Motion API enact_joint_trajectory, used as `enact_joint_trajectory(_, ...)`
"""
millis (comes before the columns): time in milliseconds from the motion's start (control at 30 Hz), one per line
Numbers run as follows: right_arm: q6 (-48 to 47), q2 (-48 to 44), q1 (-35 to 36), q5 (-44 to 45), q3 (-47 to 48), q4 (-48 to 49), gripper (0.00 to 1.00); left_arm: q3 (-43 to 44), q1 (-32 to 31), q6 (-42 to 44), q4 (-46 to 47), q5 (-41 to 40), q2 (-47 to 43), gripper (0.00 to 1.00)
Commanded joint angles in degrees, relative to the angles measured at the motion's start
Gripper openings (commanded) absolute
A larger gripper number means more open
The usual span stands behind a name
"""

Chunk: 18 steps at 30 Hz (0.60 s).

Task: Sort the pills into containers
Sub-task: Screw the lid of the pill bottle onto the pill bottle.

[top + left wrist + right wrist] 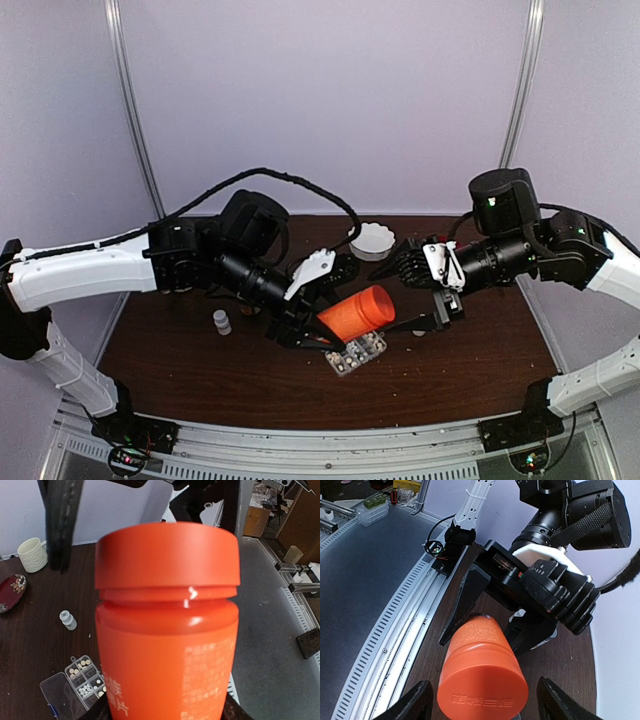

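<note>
Left gripper (312, 318) clamped bottle (358, 311), tilted, cap (167, 555) pointing right. Right gripper (484, 706) gaped wide astride cap, not gripping. Box (56, 694) lay open below, near-centre, pills (86, 690) in its compartments. We judged: cap twisted off at tilt could spill contents beside box.

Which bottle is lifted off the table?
The big orange bottle, gripped by the left claw; the small white bottle stands upright on the table.

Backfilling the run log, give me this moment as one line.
left tool: shut on orange cylindrical plastic bottle, raised near clear plastic organizer box | right tool: open, straddling orange cap | cap: on
</note>
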Motion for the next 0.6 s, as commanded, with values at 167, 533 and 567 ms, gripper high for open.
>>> enact_joint_trajectory(167, 0.3, -0.4, 0.3, 0.0, 0.3, 0.7, 0.63, 2.2, 0.3, -0.5, 1.3, 1.8, 0.1, 0.00)
enact_joint_trajectory(533, 6.0, 1.5, 0.4, -2.2, 1.1, 0.9, 0.45, 2.9, 0.4, -0.4, 0.6, -4.3, 0.0, 0.00)
enact_joint_trajectory(567, 8.0, 1.6, 0.4, -2.2, 0.9, 1.6, 0.44, 3.2, 0.3, -0.5, 0.6, -6.8, 0.0, 0.00)
